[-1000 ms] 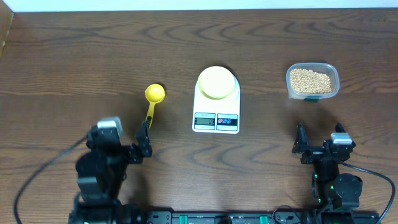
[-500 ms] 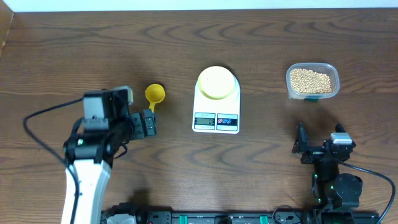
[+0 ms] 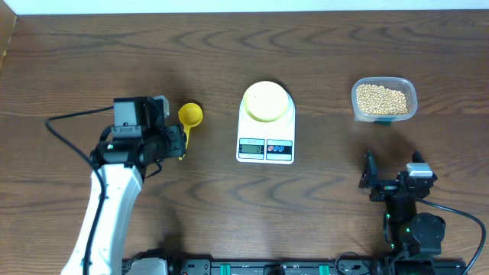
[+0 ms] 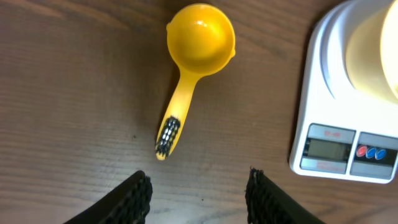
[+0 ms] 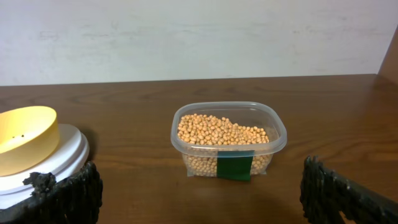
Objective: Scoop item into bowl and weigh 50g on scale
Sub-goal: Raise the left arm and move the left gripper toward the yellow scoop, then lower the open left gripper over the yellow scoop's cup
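Note:
The yellow scoop (image 4: 201, 38) lies on the table with its handle (image 4: 177, 112) pointing toward me. My left gripper (image 4: 198, 193) hovers just short of the handle's end, open, with only bare wood between its fingers. In the overhead view the left gripper (image 3: 179, 143) is beside the scoop (image 3: 190, 114). The pale yellow-green bowl (image 3: 267, 101) stands on the white scale (image 3: 266, 145). The beans (image 5: 221, 130) fill a clear tub (image 3: 383, 99) at the right. My right gripper (image 5: 205, 199) is open and empty, short of the tub (image 5: 229, 134).
The scale's display and buttons (image 4: 345, 152) sit close to the right of my left gripper. In the right wrist view the bowl (image 5: 25, 137) and scale (image 5: 62, 155) are at the left. A pale wall (image 5: 199, 37) runs behind the table's far edge.
My left arm has come down to the scoop's handle. The right arm, scoop, bowl and tub have not moved.

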